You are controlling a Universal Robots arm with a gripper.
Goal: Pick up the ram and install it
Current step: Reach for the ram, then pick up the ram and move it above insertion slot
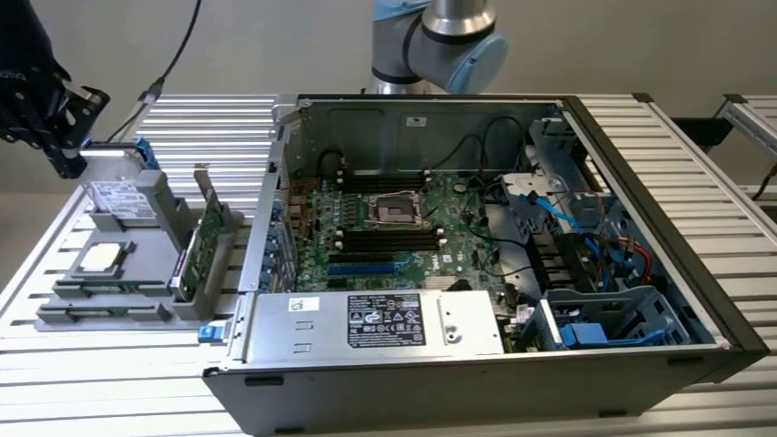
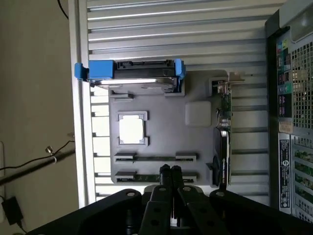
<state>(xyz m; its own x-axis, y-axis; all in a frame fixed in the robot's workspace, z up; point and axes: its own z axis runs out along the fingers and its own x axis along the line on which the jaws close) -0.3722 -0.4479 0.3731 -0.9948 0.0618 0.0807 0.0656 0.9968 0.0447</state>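
Note:
My gripper point(image 2: 170, 169) hangs above the grey holder tray point(image 2: 161, 125), its two black fingers pressed together and holding nothing. Under the fingertips, the ram point(image 2: 146, 177) stands on edge as a thin green strip in a tray slot. A second thin strip point(image 2: 156, 157) sits in the slot beside it. In the exterior view the gripper point(image 1: 67, 164) is at the far left, above the tray's point(image 1: 146, 314) back end. The open computer case point(image 1: 486, 364) holds the green motherboard point(image 1: 377, 228) at the centre.
On the tray stand a silver drive with blue clips point(image 2: 131, 78), a white square chip point(image 2: 131, 129) and a taller green card with a metal bracket point(image 2: 224, 132). The case's power supply point(image 1: 382, 320) and drive cage point(image 1: 607, 319) flank the motherboard. A cable point(image 1: 170, 64) hangs near the gripper.

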